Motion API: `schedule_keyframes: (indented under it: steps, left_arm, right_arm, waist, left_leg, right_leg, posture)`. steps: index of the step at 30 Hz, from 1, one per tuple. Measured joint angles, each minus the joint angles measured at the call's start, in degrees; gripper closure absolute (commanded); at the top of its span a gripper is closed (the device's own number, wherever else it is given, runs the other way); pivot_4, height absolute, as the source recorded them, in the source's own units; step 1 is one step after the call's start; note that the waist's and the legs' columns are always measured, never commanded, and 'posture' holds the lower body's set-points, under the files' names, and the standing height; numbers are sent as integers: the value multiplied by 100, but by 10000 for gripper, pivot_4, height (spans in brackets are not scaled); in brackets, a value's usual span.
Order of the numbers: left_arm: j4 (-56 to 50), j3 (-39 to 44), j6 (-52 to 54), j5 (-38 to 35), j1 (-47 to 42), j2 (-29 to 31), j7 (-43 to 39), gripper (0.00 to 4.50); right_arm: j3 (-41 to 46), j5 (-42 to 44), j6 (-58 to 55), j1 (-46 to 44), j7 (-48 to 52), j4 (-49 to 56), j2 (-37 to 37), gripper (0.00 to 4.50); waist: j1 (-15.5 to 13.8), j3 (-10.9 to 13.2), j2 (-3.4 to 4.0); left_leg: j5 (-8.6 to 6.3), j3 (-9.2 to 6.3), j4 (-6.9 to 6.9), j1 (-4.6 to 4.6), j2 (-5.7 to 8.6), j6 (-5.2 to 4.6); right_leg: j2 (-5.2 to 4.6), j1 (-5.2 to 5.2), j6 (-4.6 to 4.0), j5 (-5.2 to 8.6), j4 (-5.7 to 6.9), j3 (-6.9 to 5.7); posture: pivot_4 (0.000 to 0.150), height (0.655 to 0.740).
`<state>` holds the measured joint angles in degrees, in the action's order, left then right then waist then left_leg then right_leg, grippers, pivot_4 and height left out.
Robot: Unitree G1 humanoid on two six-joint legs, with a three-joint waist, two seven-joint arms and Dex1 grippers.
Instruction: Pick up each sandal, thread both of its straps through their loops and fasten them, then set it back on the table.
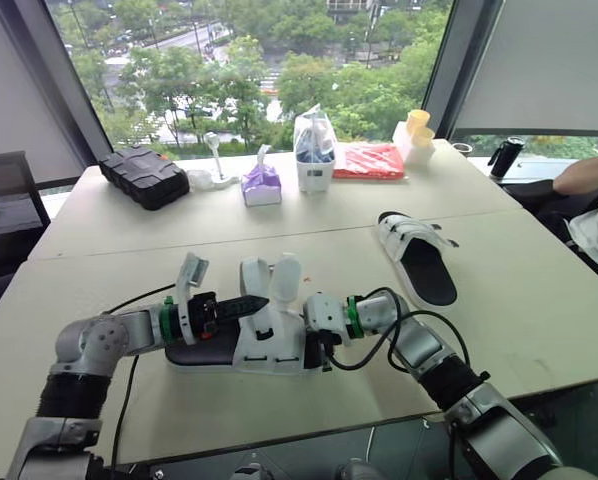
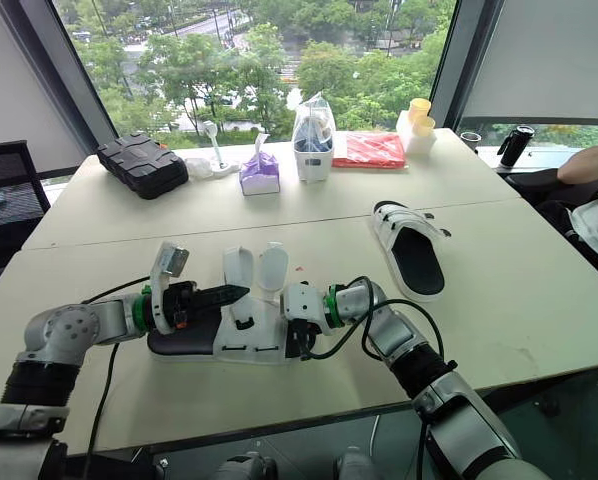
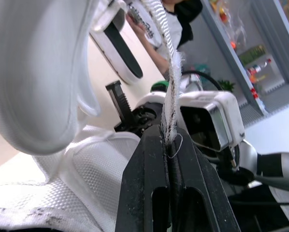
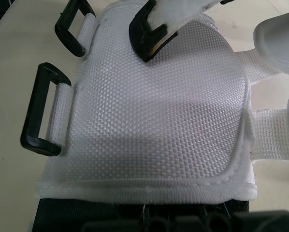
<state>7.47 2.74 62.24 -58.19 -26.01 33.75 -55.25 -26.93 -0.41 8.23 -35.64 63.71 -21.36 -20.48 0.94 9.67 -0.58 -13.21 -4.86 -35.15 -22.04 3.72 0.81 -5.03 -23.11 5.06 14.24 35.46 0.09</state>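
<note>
Left hand (image 3: 169,140) pinched shut on frayed woven strap (image 3: 171,72). Right hand (image 1: 322,350) at mesh-textured white sandal (image 4: 159,121), grip can't tell tbh. Black rectangular loops (image 4: 38,111); 2nd sandal (image 1: 419,255) on beige surface (image 1: 129,240).

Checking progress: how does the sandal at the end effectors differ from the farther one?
The near sandal has a strap pinched by the left end effector; the far sandal lies free. The near sandal's straps stand up loose; the far sandal's lie across its footbed. Both are white with black footbeds.
</note>
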Motion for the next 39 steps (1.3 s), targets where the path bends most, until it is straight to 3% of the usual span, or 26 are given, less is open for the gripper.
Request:
schedule_keyframes:
  steps: [24,39]
  left_arm:
    - [525,-372,255,895,-404,380,-1349,44754]
    - [538,-354,489,915,-466,361,-1461,44754]
  right_arm:
    - [4,0,-32,22,-22,39,-1,45000]
    - [22,-20,-54,75,-56,108,-3,45000]
  waist:
    - [1,0,0]
    - [2,0,0]
  left_leg:
    - [0,-7,2,-3,-1,0]
    - [0,-8,2,-5,-1,0]
  right_leg:
    - [-1,-6,-1,1,0,-1]
    - [-1,-6,0,1,0,0]
  posture:
    - [1500,7400]
    - [1500,7400]
